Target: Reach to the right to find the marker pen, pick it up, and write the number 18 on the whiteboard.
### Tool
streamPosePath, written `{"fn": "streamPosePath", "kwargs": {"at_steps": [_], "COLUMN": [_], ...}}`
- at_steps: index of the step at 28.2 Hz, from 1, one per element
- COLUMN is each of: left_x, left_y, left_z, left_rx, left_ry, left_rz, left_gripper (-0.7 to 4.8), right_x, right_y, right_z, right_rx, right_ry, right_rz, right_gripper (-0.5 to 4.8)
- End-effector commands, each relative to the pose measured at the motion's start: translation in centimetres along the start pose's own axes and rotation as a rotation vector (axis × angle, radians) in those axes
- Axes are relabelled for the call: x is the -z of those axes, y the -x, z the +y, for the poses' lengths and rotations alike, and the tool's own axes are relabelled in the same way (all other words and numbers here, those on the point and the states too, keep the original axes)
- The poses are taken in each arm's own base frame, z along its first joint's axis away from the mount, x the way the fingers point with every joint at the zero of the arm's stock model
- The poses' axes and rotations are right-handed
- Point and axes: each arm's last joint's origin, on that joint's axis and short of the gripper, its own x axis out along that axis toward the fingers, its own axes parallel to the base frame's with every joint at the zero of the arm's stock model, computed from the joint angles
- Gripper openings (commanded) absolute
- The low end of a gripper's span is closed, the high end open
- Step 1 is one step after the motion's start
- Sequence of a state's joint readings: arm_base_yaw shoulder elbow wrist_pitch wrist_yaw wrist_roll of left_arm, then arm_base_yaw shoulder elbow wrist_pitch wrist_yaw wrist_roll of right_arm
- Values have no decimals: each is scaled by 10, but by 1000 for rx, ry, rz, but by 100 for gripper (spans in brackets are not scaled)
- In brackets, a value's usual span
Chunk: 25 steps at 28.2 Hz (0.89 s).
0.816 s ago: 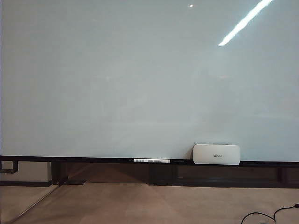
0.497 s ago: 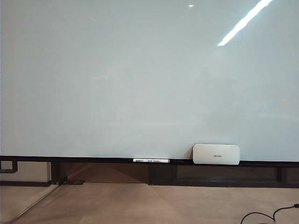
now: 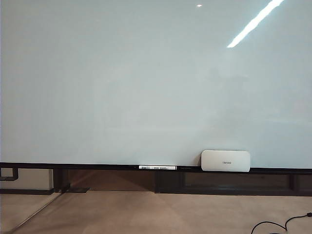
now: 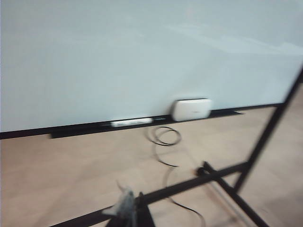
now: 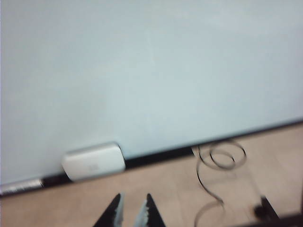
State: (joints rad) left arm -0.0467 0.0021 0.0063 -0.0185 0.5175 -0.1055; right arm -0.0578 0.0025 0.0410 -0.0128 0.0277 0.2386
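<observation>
- Left gripper: only a blurred pale scrap of it at the frame edge, low over the floor; clenched on nothing.
- Right gripper: two dark fingertips, narrow gap between them, nothing in it; far from the board, cut off at the frame edge.
- Neither arm shows in the exterior view.
- Wrist views are blurred; marker print is unreadable there.
- Whiteboard: glossy, pale, bare, with light streak glare at upper right.
- One white marker lies flat on the black rail; can't tell if it's the marker pen for the task.
- Eraser sits on the rail, right of the marker.
- Tan floor with a black cable coiled on it.
</observation>
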Motion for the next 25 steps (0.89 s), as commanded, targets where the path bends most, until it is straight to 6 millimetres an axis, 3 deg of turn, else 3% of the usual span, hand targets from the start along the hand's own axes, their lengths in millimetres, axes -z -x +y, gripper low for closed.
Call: {"fn": "streamPosePath", "kwargs": {"at_steps": [1,9,15,25], "left_x": [-7,-3,0,-2], "left_y": [-2,-10,-15,-16], "left_z": [-8,-19,-22,-18], "left_rx": [103,219,257,145], "left_ry": [-39,-43,-59,-72], "left_rz": [-59,-8,30,4], "left_gripper": [-5,-5,-5,-4], "right_x": [-13,-35,-63,-96], "right_y": [2,7,16,-13], "right_z": [3,7,11,16], "right_rx": [-20,15,106,167], "right_ry": [21,22,116,226], "right_rz": [-65,-160,-206,-178], "right_gripper": [62,2,-1,-1]}}
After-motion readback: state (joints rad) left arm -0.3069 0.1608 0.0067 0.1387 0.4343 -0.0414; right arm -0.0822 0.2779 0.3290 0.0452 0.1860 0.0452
